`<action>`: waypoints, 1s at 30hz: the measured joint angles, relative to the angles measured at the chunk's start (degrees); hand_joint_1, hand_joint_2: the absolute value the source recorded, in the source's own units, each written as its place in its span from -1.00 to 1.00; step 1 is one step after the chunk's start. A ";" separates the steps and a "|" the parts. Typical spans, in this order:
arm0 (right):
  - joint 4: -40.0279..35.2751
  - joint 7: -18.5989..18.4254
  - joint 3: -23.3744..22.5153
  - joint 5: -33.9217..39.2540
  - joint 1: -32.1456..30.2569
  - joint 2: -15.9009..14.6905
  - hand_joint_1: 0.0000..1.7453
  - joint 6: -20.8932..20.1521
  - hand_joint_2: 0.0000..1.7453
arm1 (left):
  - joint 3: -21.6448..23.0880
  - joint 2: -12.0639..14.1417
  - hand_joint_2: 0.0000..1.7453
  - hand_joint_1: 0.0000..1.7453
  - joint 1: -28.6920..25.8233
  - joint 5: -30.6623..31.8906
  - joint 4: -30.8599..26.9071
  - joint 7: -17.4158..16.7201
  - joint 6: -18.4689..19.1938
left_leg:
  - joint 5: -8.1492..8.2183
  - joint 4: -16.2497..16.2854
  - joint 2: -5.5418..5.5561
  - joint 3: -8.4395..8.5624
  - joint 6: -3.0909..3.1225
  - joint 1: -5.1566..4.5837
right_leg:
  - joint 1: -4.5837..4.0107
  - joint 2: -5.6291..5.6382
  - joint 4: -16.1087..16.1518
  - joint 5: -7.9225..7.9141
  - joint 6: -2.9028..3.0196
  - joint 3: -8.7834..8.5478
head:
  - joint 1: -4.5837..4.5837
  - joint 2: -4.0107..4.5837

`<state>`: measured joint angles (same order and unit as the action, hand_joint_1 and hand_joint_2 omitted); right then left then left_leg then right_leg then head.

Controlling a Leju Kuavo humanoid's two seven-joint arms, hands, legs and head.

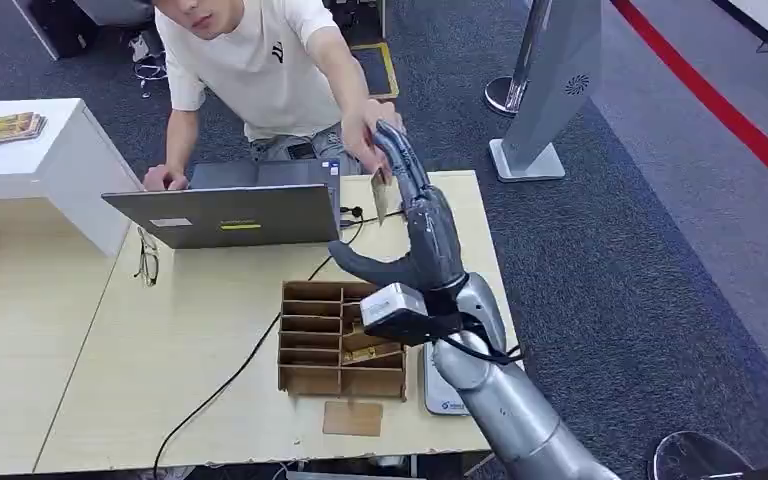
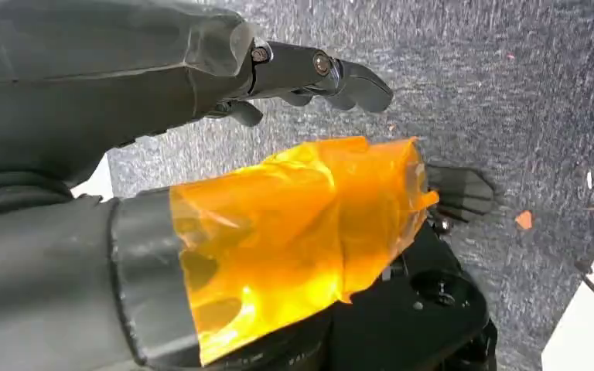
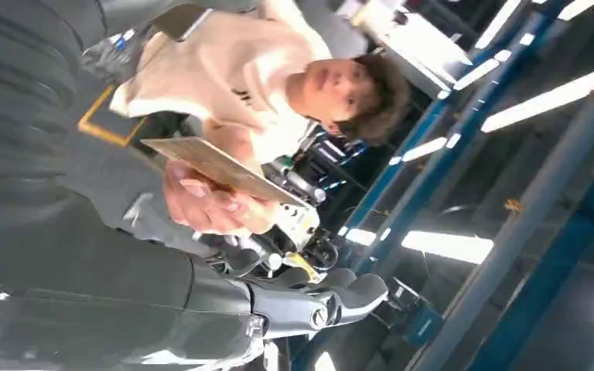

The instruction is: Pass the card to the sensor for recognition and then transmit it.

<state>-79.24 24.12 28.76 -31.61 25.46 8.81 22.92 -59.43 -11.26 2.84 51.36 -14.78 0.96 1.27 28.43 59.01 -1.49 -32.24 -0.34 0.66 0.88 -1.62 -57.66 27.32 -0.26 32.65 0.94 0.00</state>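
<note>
My right hand is raised over the far side of the table, fingers stretched toward a person's hand. Its thumb is spread wide, away from the fingers. The tan card stands on edge beside my fingertips, and the person's fingers pinch it. In the right wrist view the card lies in the person's hand, apart from my fingers. The white sensor pad lies on the table, partly under my forearm. My left hand hangs over grey carpet holding nothing, its thumb wrapped in orange tape.
A cardboard divider box stands mid-table, with a loose brown card in front of it. A grey laptop, its cable and a pair of glasses lie farther back. A white cabinet stands at the left, a sign stand on the right.
</note>
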 joint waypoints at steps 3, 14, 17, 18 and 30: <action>4.06 -1.89 1.65 -3.91 2.38 -0.29 -1.00 1.21 1.00 | 0.50 0.40 -1.00 -1.00 -0.01 0.26 0.00 -0.20 0.02 | 0.00 0.00 0.01 0.00 0.00 0.00 | 0.00 -0.01 0.00 0.00 0.00 0.00 | 0.02 0.00; 12.66 -4.55 4.53 -8.01 6.25 -0.70 -0.78 2.45 1.00 | 1.75 1.62 -1.00 -1.00 0.02 1.20 0.00 -0.74 0.46 | 0.00 0.01 0.01 -0.01 0.00 -0.01 | 0.00 -0.01 0.00 0.00 0.00 0.01 | 0.00 0.00; 13.89 -4.77 4.68 -8.51 6.43 -0.79 -0.74 2.69 1.00 | 2.10 1.86 -1.00 -1.00 0.02 1.33 0.00 -0.79 0.61 | 0.00 0.01 0.01 -0.01 0.00 0.00 | 0.00 -0.01 0.00 0.00 0.00 0.01 | 0.02 0.00; 14.15 -4.88 4.77 -8.76 6.47 -0.83 -0.74 2.78 1.00 | 2.16 1.88 -1.00 -1.00 0.02 1.45 0.00 -0.79 0.61 | 0.00 0.01 0.01 -0.01 0.00 0.00 | 0.00 -0.01 0.00 0.00 0.00 0.01 | 0.02 0.00; 16.25 -5.52 5.03 -9.70 6.74 -1.27 1.00 3.44 1.00 | 2.67 2.25 -1.00 -1.00 0.02 1.73 0.00 -0.79 0.79 | 0.00 0.01 0.01 -0.01 0.00 0.00 | 0.00 -0.01 0.00 0.00 0.00 0.01 | 0.02 0.00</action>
<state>-62.99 18.60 33.79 -41.31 32.20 7.54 26.36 -56.76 -9.00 2.86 53.09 -14.78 0.17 2.05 28.43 59.02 -1.48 -32.25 -0.33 0.65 0.89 -1.63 -57.65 27.32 -0.26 32.66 0.96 0.00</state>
